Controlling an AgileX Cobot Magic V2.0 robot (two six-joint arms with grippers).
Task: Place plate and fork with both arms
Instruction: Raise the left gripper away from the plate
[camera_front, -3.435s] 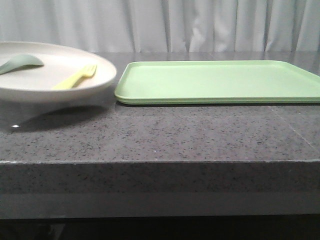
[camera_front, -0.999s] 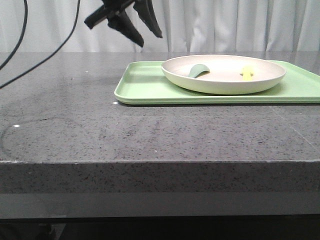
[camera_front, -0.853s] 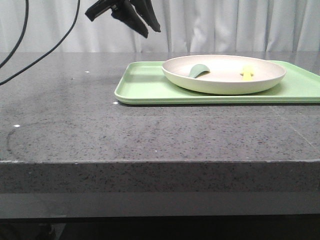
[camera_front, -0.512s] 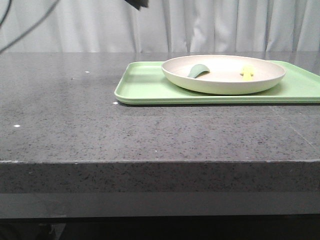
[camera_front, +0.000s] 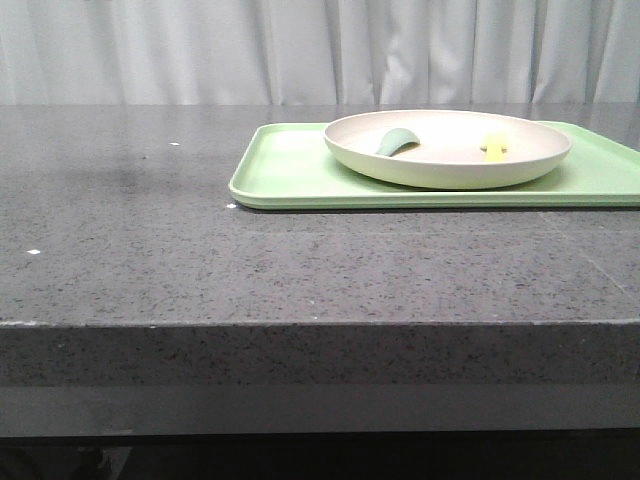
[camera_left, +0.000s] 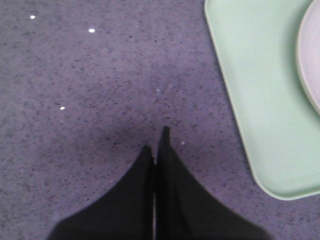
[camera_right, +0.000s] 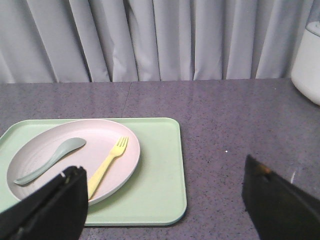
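Observation:
The cream plate rests on the light-green tray at the table's right. Inside it lie the pale-yellow fork and a grey-green spoon. Neither gripper shows in the front view. The left gripper is shut and empty, high over bare table beside the tray, with only the plate's edge in sight. The right gripper is wide open and empty, held back from the plate. The fork lies near one of its fingers, untouched.
Dark speckled stone covers the table, whose front edge runs across the front view. A grey curtain hangs behind. A white part of the left arm shows above the table. The spoon lies beside the fork.
The plate with fork and spoon has gone from the table's left onto the tray. The left gripper has since risen and left the top of the front view.

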